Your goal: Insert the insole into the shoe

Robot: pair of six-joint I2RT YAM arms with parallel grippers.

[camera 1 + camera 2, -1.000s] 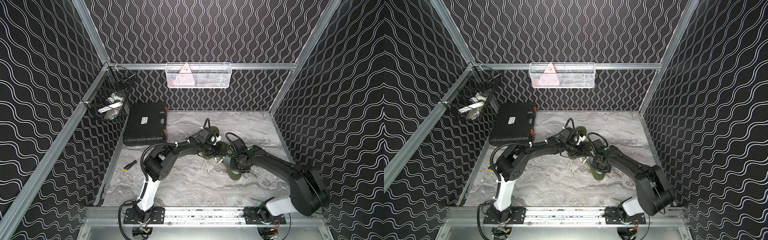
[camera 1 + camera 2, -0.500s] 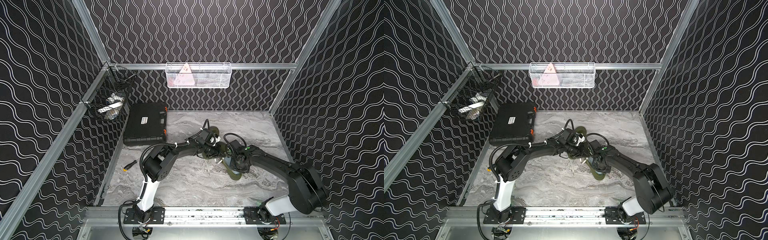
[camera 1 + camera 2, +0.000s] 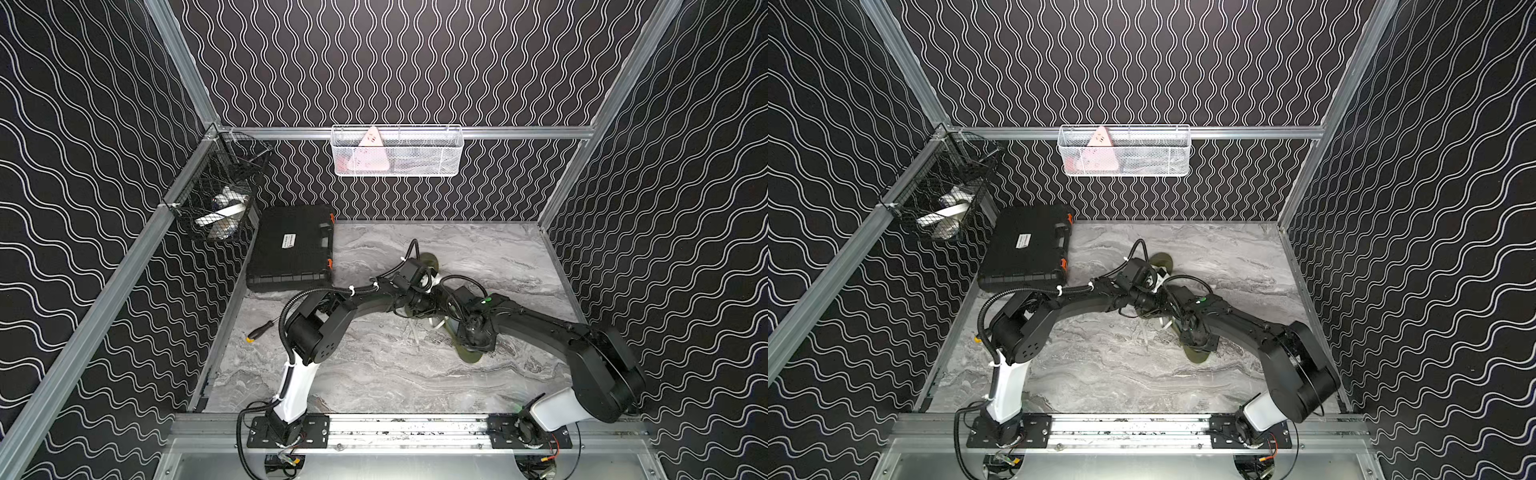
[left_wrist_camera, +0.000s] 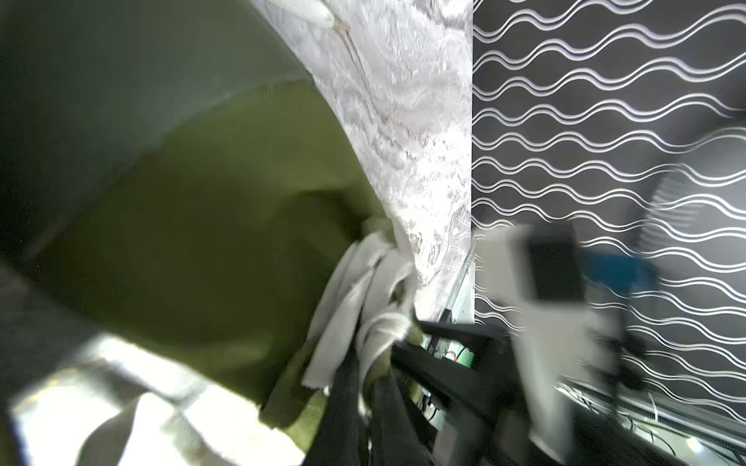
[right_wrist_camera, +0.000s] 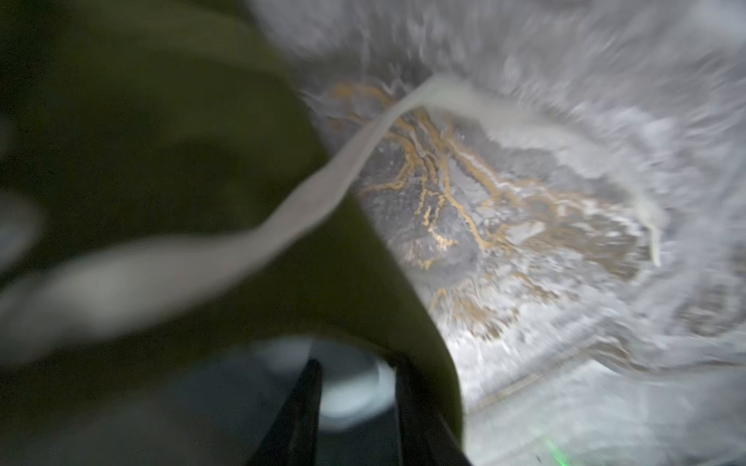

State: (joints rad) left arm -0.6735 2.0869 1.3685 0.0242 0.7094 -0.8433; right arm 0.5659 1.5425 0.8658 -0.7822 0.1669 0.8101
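Two arms converge on the olive shoe [image 3: 469, 354], which lies on the marble surface [image 3: 374, 374] mid-cell with its white laces [image 4: 363, 298] spilling loose. Up by the laces, the left hand [image 3: 420, 305] is clenched tight against the upper. It is likely pinning the shoe and holding the mouth open, though blur hides what it actually pinches. At the shoe's opening, the right hand [image 3: 467, 334] reaches down. The right wrist view shows its fingers [image 5: 306, 403] partly apart over something pale grey, probably the insole [image 5: 351, 395], sitting inside the collar. Can't tell if it is gripped or only pressed. Looks like the seating stage. Risks are a lace snagging across the opening and the insole buckling toward the toe.
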